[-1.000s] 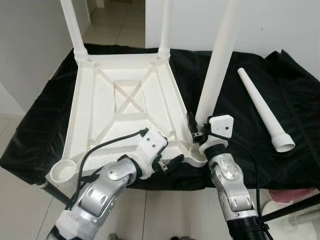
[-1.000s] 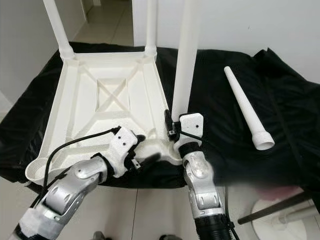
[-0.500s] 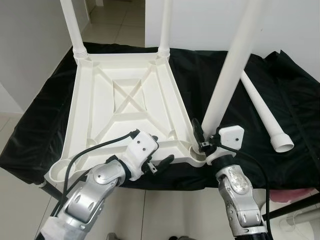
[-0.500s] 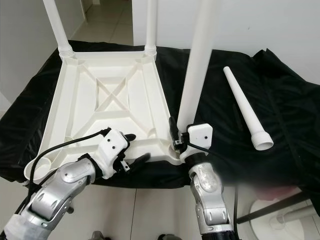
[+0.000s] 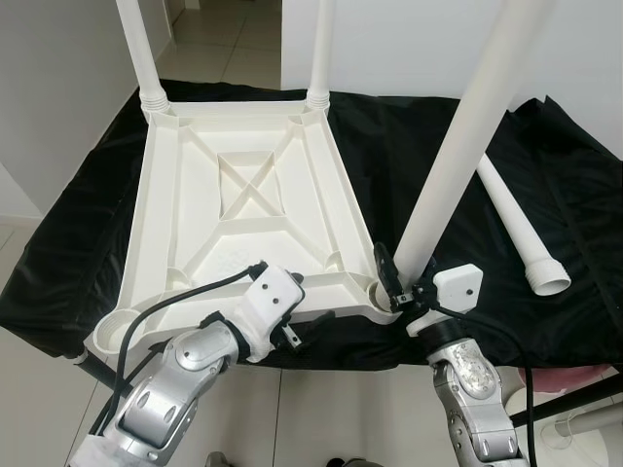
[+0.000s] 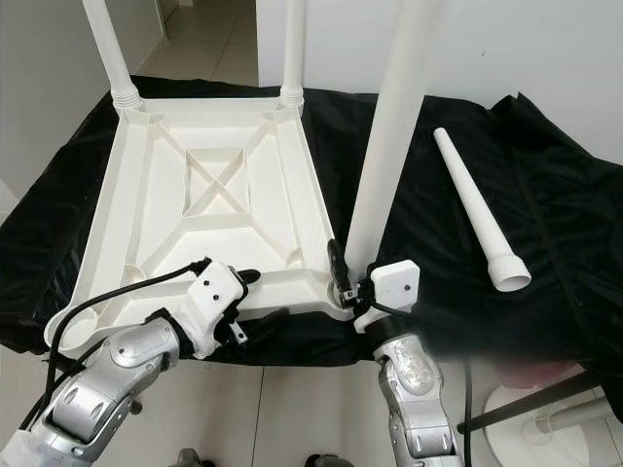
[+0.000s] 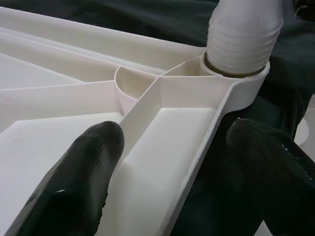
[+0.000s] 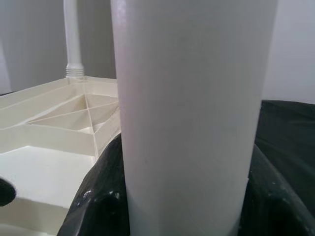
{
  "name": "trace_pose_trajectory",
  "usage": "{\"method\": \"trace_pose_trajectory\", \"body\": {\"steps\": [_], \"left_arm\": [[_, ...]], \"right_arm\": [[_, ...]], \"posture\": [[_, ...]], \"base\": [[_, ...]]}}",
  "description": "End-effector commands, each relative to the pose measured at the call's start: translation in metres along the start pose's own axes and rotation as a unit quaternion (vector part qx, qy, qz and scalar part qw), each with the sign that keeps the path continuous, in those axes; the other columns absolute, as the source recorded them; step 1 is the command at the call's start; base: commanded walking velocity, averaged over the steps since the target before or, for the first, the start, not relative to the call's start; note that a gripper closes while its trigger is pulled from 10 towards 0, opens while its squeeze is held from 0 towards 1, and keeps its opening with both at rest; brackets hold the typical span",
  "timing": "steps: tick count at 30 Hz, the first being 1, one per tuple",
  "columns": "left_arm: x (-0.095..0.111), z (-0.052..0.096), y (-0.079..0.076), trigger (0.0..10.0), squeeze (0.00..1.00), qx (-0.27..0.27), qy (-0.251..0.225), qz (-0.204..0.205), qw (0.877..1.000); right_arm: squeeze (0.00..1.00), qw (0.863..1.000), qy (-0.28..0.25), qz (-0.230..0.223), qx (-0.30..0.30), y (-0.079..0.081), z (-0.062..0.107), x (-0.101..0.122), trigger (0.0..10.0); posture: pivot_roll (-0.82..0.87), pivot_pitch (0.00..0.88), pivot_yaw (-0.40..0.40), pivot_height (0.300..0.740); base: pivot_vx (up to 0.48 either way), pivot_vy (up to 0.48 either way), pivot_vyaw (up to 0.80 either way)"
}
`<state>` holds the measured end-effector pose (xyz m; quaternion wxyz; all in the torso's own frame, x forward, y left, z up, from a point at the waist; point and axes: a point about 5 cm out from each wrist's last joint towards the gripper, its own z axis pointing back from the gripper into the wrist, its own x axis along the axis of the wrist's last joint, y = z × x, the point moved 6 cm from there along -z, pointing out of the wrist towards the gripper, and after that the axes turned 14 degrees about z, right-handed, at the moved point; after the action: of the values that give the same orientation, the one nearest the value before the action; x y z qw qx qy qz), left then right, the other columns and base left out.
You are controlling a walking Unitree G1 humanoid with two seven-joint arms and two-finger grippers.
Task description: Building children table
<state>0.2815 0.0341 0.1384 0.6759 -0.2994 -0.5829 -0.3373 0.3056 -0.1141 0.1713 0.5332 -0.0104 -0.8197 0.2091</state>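
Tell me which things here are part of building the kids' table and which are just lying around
Part of the job:
- upturned white tabletop
- two fitted legs at its far corners
- leg held by the right gripper at the near corner socket
- spare leg lying on the cloth
- left gripper at the tabletop's near edge

Just lying about:
- black cloth
- pink thing on the floor

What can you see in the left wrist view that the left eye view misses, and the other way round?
The left wrist view shows the ridged end of the leg sitting in its round corner socket, and the left gripper with one finger inside the tabletop's rim and the other outside it. The left eye view shows the two far legs already standing, a loose leg on the black cloth, and the right gripper holding the near leg. Both show the upturned white tabletop.
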Motion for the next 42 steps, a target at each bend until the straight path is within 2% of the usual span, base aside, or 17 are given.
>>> {"method": "trace_pose_trajectory", "body": {"steps": [1,5,11,17,18,19,26,27,38,39,42], "left_arm": [[0.0,0.001,-0.002,10.0,0.0,0.001,0.002,0.001,1.0],[0.001,0.002,-0.001,10.0,0.0,0.003,0.001,0.003,1.0],[0.001,0.001,-0.001,10.0,0.0,0.003,0.004,0.007,1.0],[0.001,0.001,-0.002,10.0,0.0,0.002,0.004,0.005,1.0],[0.002,0.001,-0.002,10.0,0.0,0.003,0.002,0.007,1.0],[0.003,0.001,-0.002,10.0,0.0,0.004,0.0,0.008,1.0],[0.004,0.001,-0.002,10.0,0.0,0.004,0.0,0.007,1.0],[0.005,0.0,-0.002,10.0,0.0,0.003,0.0,0.007,1.0],[0.006,-0.001,-0.002,10.0,0.0,0.003,-0.001,0.003,1.0],[0.006,-0.001,-0.003,10.0,0.0,0.0,-0.001,0.0,1.0],[0.006,-0.001,-0.003,10.0,0.0,0.0,0.0,-0.002,1.0]], "right_arm": [[0.0,0.999,0.037,0.001,0.033,0.013,0.006,-0.02,10.0],[0.0,0.997,0.026,0.024,0.065,0.023,0.005,-0.018,10.0],[0.0,0.994,0.013,0.03,0.107,0.034,0.007,-0.017,10.0],[0.0,0.992,0.026,0.014,0.122,0.037,0.009,-0.023,10.0],[0.0,0.992,0.034,-0.001,0.121,0.037,0.01,-0.027,10.0],[0.0,0.991,0.053,-0.034,0.116,0.038,0.011,-0.033,10.0],[0.0,0.99,0.061,-0.061,0.11,0.039,0.012,-0.036,10.0],[0.0,0.989,0.078,-0.087,0.09,0.034,0.012,-0.043,10.0],[0.0,0.987,0.099,-0.106,0.071,0.029,0.011,-0.05,10.0],[0.0,0.983,0.116,-0.127,0.058,0.028,0.012,-0.055,10.0],[0.0,0.981,0.123,-0.138,0.05,0.028,0.013,-0.058,10.0]], "posture": [[0.02,0.144,-0.024,0.74],[0.02,0.146,-0.022,0.74],[0.02,0.148,-0.021,0.74],[0.02,0.147,-0.023,0.74],[0.02,0.147,-0.025,0.74],[0.02,0.147,-0.025,0.74],[0.02,0.147,-0.024,0.74],[0.02,0.146,-0.024,0.74],[0.02,0.137,-0.022,0.74],[0.02,0.135,-0.024,0.74],[0.02,0.133,-0.025,0.74]], "base": [[0.0,0.0,0.0],[0.0,0.0,0.0],[0.0,0.0,0.0],[0.0,0.0,0.0],[0.0,0.0,0.0],[0.0,0.0,0.0],[0.0,0.0,0.0],[0.0,0.0,0.0],[0.0,0.0,0.0],[0.0,0.0,0.0],[0.0,0.0,0.0]]}}
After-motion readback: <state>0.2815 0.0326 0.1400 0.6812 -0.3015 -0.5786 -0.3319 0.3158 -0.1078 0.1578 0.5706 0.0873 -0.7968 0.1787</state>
